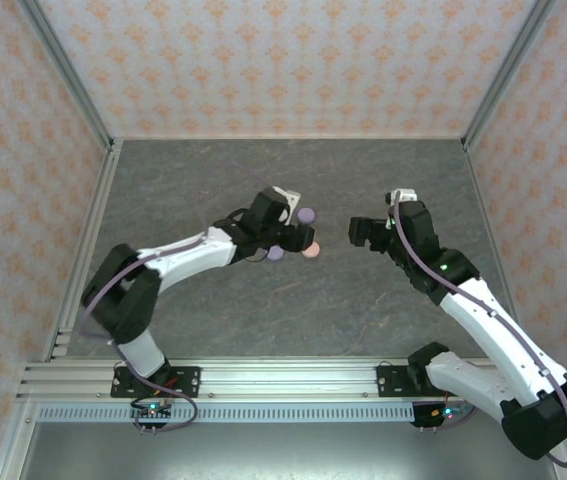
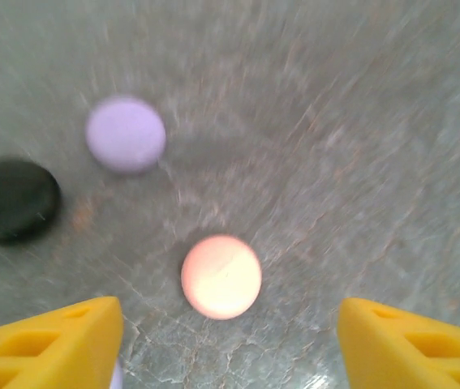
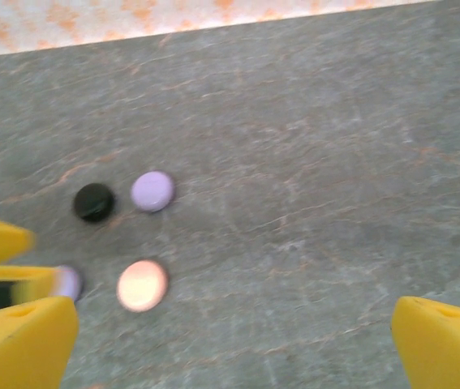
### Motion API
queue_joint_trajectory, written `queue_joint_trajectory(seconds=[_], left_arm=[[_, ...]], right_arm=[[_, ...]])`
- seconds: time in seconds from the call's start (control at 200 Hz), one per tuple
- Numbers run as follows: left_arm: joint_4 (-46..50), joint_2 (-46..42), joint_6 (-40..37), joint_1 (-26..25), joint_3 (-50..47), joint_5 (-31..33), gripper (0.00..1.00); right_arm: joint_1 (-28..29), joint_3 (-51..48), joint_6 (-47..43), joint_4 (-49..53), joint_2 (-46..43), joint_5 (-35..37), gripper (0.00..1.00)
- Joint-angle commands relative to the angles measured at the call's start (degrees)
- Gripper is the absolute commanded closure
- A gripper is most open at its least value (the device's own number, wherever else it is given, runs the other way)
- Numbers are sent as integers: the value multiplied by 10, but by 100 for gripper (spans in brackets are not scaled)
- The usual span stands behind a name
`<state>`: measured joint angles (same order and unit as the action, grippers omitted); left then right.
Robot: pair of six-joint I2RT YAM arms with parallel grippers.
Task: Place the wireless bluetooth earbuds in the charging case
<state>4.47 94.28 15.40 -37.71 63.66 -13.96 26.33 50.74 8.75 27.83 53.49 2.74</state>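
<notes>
The left gripper (image 2: 230,344) hovered with fingers spread just behind the pink disc (image 2: 221,276), likely a closed case. The right gripper (image 3: 234,328), also spread, hung to its right. Light, hard, slippery, I'd guess: pinch across its rim.

Robotics lab test cell here, not a home: left arm (image 1: 178,258) and right arm (image 1: 483,315) bolted to an alu rail (image 1: 283,378) at the near edge. Alu posts (image 1: 68,75) frame the corners, patterned wallpaper (image 1: 263,60) on three walls (flat panels, peach motifs), grey stone-look tabletop (image 1: 293,310), loose cables (image 1: 168,400) w/ small lit boards by the bases.
</notes>
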Motion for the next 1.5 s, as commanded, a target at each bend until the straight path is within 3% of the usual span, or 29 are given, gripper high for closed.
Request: queue_joint_trajectory(seconds=[0.0,0.105,0.22,0.35,0.53,0.741,0.841,0.941,1.056,1.121,1.226,1.496], left_arm=[[7,-79,-32,7,-36,62,25],[-10,-160,-42,17,-86,125,19],[-27,-244,-39,33,-150,235,12],[-52,-322,-40,62,-222,337,8],[-109,-377,-76,94,-302,443,5],[-146,-383,-133,128,-353,471,4],[-189,-379,-151,147,-383,469,4],[-248,-372,-167,168,-417,461,4],[-312,-357,-181,199,-451,433,4],[-350,-345,-189,217,-469,406,4],[-410,-321,-196,245,-492,366,4],[-506,-232,-187,305,-488,301,3]], right_arm=[[-24,-26,-16,-46,-11,86,1],[-51,-71,-39,-102,-15,161,1],[-85,-144,-68,-202,-11,230,1],[-132,-237,-99,-368,16,200,1],[-145,-314,-117,-603,126,198,1],[-145,-339,-174,-813,257,172,1],[-148,-332,-178,-841,305,165,1],[-173,-331,-155,-812,294,126,1],[-210,-315,-126,-835,349,88,1],[-216,-280,-122,-735,332,64,1],[-239,-267,-110,-718,336,25,1],[-240,-268,-110,-724,338,24,1]])
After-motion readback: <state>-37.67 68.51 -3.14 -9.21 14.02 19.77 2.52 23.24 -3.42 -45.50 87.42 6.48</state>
